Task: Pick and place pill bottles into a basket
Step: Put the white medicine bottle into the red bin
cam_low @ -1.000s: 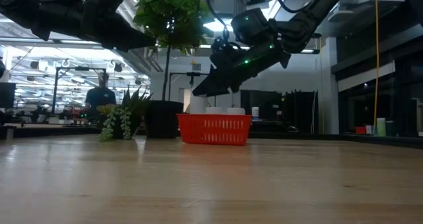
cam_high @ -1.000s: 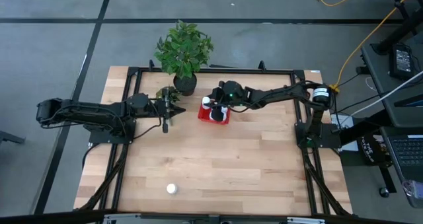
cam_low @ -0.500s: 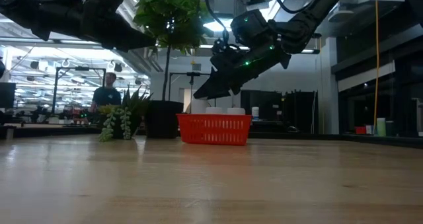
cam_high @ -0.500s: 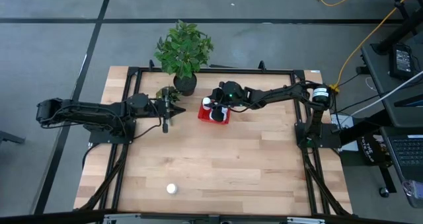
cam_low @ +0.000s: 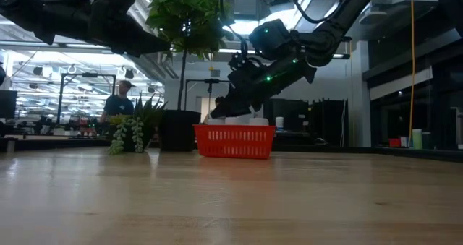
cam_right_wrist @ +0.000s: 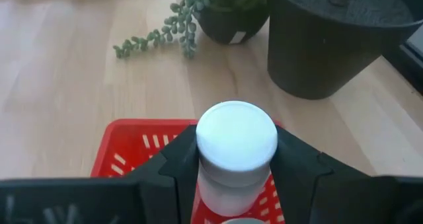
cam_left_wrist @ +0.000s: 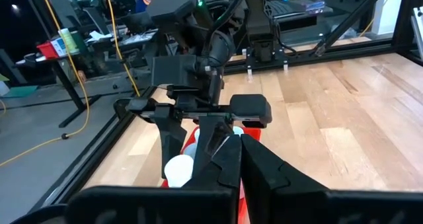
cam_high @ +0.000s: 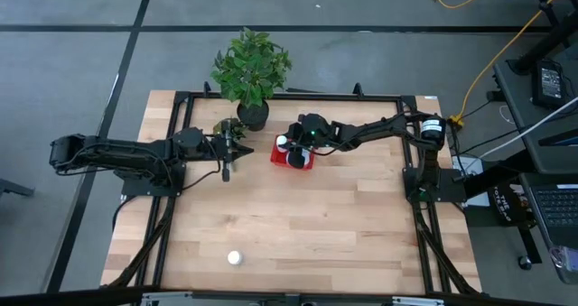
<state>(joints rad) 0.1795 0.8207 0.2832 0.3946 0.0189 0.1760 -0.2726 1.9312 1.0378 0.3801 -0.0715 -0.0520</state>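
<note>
White pill bottle [cam_right_wrist: 236, 151] sat clamped in your right tool [cam_high: 295, 147] over the red basket [cam_high: 292, 160]: placing step. Next, lower and release. Left tool [cam_high: 227, 169] idled closed, left of basket.

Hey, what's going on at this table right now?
The right gripper holds a small white capped pill bottle in its jaws, directly over the red mesh-sided basket near the black plant pot. Other white bottles already sit in the basket. One more white bottle lies alone near the table's front edge. The left gripper waits shut beside the basket.
</note>
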